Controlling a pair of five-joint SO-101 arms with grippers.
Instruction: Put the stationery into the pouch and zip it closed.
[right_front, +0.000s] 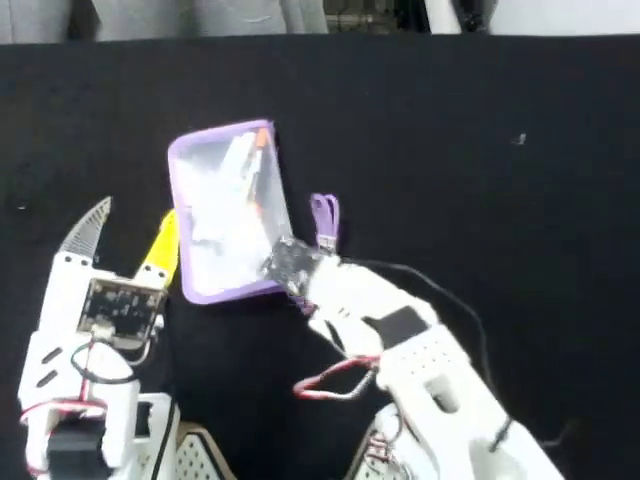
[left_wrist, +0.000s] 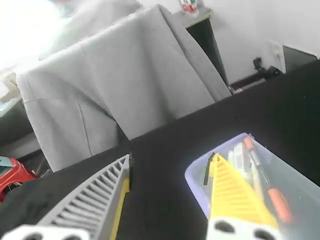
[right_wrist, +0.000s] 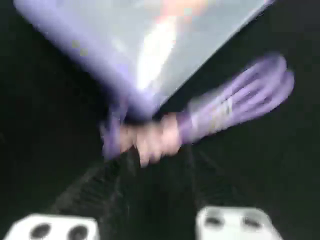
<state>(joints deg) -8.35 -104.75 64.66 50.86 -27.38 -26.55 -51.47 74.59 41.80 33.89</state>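
Observation:
A clear pouch (right_front: 228, 212) with a purple rim lies flat left of the table's middle, with pens (right_front: 246, 165) inside it. My right gripper (right_front: 290, 266) sits at the pouch's near right corner. In the right wrist view it is opening at the zipper pull (right_wrist: 150, 138), beside the purple strap (right_wrist: 242, 99). The strap (right_front: 325, 218) lies just right of the pouch. My left gripper (right_front: 138, 212) stands open by the pouch's left edge, its yellow finger (right_front: 160, 250) well above the table. Its wrist view shows the pouch (left_wrist: 300, 192) and an orange-tipped pen (left_wrist: 265, 185) beyond the open left gripper (left_wrist: 170, 159).
The black table (right_front: 480, 150) stretches bare to the right and back. Red wires (right_front: 330, 380) loop beside the right arm's base. Grey draped cloth (left_wrist: 125, 75) hangs behind the table's far edge.

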